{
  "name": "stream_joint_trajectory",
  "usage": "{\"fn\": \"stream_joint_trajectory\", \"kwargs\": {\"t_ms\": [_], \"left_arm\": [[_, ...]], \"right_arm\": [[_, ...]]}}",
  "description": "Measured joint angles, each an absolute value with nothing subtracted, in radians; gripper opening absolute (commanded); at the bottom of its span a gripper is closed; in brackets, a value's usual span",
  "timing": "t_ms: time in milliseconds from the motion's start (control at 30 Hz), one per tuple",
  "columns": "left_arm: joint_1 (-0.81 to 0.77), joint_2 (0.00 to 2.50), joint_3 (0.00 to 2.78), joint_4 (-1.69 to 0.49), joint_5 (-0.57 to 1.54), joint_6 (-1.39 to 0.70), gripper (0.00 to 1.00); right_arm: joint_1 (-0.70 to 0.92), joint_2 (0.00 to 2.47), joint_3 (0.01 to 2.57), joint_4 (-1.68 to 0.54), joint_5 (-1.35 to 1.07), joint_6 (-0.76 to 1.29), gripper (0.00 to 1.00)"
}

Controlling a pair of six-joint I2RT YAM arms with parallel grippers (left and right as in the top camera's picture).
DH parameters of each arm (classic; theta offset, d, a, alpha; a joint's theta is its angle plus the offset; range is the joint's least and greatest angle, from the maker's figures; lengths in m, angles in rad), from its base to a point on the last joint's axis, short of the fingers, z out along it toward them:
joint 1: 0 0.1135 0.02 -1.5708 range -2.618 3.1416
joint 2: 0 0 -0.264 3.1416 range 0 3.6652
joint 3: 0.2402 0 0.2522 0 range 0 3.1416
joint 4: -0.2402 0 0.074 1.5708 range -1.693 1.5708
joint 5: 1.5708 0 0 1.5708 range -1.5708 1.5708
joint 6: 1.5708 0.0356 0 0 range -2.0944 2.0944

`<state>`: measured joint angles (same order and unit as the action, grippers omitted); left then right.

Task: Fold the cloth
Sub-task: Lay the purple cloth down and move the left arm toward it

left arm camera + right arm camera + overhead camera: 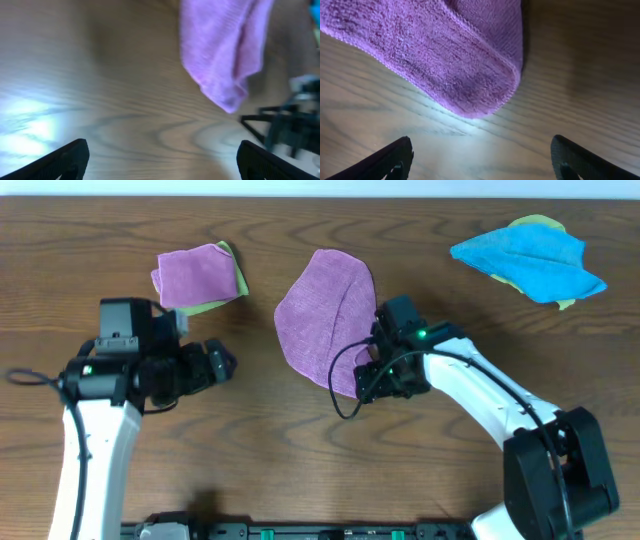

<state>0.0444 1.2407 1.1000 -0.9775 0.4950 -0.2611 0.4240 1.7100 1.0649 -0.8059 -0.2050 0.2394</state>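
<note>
My right claw gapes empty — the cloth lies just ahead on the counter, rounded corner nearest, long axis running away. My left claw, also spread, sits farther off.

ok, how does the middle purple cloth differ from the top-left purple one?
The middle cloth is spread into a wide rounded shape; the top-left purple cloth is a smaller squarish bundle. The middle cloth lies straight on the table; the top-left one sits on a yellow-green cloth. The right gripper, open, is at the middle cloth's edge; no gripper is at the top-left one. Both are lilac.
</note>
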Motion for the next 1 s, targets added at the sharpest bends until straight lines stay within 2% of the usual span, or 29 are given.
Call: {"fn": "stream_joint_trajectory", "kwargs": {"t_ms": [267, 467, 833, 933, 1000], "left_arm": [[0.044, 1.338, 1.100, -0.888, 0.639, -0.274, 0.95], [0.044, 1.383, 1.100, -0.873, 0.682, -0.319, 0.96], [0.044, 1.390, 1.100, -0.854, 0.700, -0.360, 0.96], [0.044, 1.390, 1.100, -0.854, 0.700, -0.364, 0.96], [0.044, 1.390, 1.100, -0.855, 0.700, -0.366, 0.96]], "right_arm": [[0.407, 1.710, 0.966, -0.645, -0.258, 0.298, 0.77], [0.406, 1.709, 0.900, -0.518, -0.278, 0.347, 0.73], [0.404, 1.689, 0.818, -0.309, -0.289, 0.461, 0.52], [0.403, 1.682, 0.791, -0.264, -0.291, 0.484, 0.44], [0.402, 1.678, 0.774, -0.234, -0.294, 0.501, 0.35]]}}
